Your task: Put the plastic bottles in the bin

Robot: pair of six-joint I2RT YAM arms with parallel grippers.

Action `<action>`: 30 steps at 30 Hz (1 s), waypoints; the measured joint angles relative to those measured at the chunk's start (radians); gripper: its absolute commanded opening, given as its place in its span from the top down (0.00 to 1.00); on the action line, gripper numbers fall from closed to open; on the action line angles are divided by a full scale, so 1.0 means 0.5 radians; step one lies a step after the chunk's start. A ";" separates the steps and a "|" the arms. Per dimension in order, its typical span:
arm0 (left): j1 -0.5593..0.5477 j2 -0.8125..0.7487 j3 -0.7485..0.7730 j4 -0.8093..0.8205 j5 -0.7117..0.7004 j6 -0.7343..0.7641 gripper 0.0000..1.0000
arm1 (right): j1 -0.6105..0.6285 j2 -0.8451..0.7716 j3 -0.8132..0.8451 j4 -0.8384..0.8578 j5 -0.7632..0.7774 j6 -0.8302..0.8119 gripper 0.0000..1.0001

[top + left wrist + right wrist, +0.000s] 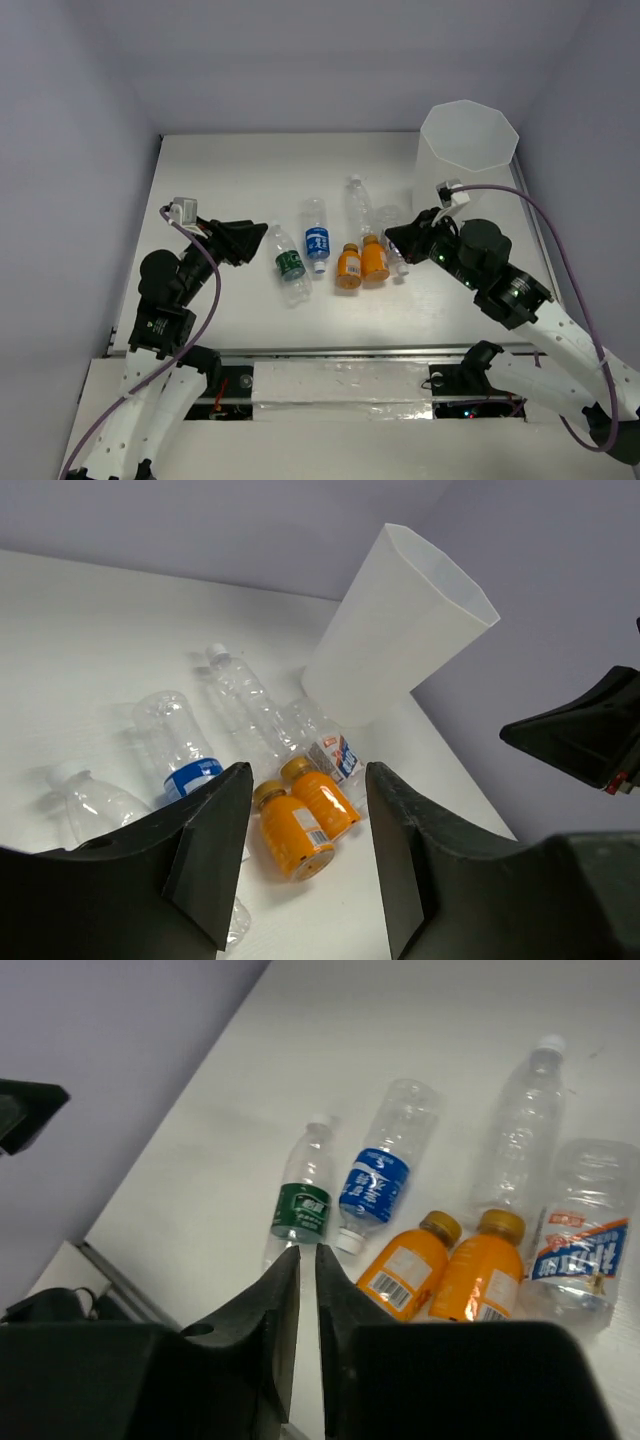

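Six plastic bottles lie mid-table, none yet in the tall translucent white bin (468, 135) at far right. Left gripper (262, 238) parted, empty, beside green-labelled clear bottle (289, 264): straddle its body squarely. Right gripper (392, 240) nearly closed, empty.

Even, soft overhead light, faint shadows, mild glare on the table (200, 200), near end-effector fingers blurred

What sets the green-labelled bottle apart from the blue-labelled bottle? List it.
The green-labelled bottle wears a dark green band; the blue-labelled bottle wears a blue one with white print.
In the top view the green-labelled bottle's cap points away from the arms, the blue-labelled bottle's toward them.
The green-labelled bottle lies nearer the left arm.
Both are clear, white-capped, and lying flat on the table.
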 measured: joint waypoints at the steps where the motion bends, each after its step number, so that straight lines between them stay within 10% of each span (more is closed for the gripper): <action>1: 0.000 0.000 0.000 -0.011 -0.002 0.003 0.55 | 0.000 -0.001 -0.031 -0.015 0.061 0.016 1.00; 10: 0.000 -0.065 0.000 -0.137 -0.005 0.034 0.99 | 0.000 0.058 -0.092 -0.108 0.346 0.033 1.00; 17: 0.000 -0.084 -0.012 -0.249 -0.078 0.027 1.00 | -0.294 0.231 -0.110 -0.146 0.441 0.027 1.00; 20: 0.000 -0.085 -0.089 -0.229 -0.082 -0.038 0.99 | -0.444 0.304 -0.153 -0.152 0.415 0.025 0.67; 22: 0.000 -0.075 -0.155 -0.224 -0.082 -0.079 0.92 | -0.468 0.395 -0.154 -0.146 0.406 0.023 0.26; 30: -0.006 0.037 -0.311 -0.207 -0.121 -0.166 0.48 | -0.473 0.821 -0.154 -0.076 0.343 -0.002 0.05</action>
